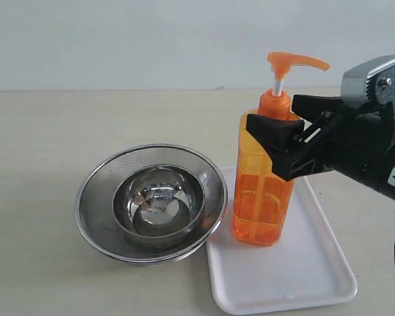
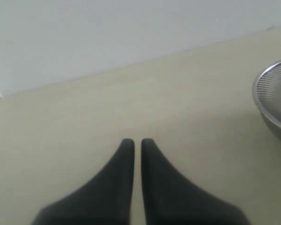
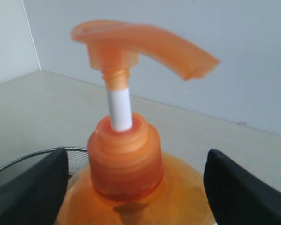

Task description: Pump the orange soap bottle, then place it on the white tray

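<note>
Orange soap bottle [image 1: 260, 197] stands upright on the white tray [image 1: 316, 270], at the tray's far-left end, pump head up. Right gripper [image 1: 278, 115] straddles the bottle's shoulder, one finger each side - can't tell if they press it. Left gripper [image 2: 137, 143] hovers over bare table, fingers nearly together, holding nothing. Mesh strainer [image 1: 99, 197] sits left of the tray - rim overlaps its edge.
</note>
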`<state>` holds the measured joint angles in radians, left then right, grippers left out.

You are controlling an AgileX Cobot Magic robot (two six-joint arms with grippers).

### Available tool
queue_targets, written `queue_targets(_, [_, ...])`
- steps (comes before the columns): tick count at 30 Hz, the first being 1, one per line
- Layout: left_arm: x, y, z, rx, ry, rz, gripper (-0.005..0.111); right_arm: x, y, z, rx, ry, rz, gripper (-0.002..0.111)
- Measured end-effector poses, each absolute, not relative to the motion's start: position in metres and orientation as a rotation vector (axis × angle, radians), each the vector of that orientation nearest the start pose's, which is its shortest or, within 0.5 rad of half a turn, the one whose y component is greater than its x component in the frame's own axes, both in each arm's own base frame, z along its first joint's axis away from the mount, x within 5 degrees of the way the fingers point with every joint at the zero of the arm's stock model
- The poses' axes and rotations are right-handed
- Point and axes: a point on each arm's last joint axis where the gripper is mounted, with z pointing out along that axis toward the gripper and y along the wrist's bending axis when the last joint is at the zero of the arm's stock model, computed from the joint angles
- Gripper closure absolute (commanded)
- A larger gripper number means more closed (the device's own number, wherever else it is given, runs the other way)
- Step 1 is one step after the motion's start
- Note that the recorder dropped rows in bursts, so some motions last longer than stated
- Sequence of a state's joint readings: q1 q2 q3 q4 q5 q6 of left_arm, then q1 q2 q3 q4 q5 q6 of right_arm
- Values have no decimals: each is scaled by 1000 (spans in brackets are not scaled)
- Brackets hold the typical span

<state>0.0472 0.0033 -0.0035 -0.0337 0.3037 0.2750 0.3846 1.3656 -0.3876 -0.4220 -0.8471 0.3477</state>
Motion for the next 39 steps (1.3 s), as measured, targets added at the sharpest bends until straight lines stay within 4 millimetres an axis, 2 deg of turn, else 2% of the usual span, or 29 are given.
queue_targets(8, [54,2,187,182,1782,199,102,210,114,226,-500,1604,580,37])
queue_targets(18, [54,2,187,182,1782,199,102,189,101,248,-496,1647,521,37])
queue_targets(27, [54,2,187,182,1781,199,102,151,84,235,-447,1674,542,38])
queue_targets(29, [55,2,187,182,1779,200,102,141,80,229,-419,1683,567,46])
queue_targets(30, [55,2,187,182,1779,200,102,137,79,227,-407,1685,579,54])
queue_targets(35, [55,2,187,182,1777,200,102,115,71,214,-320,1680,673,109])
queue_targets(39, [55,2,187,181,1775,200,102,103,67,206,-216,1687,778,107])
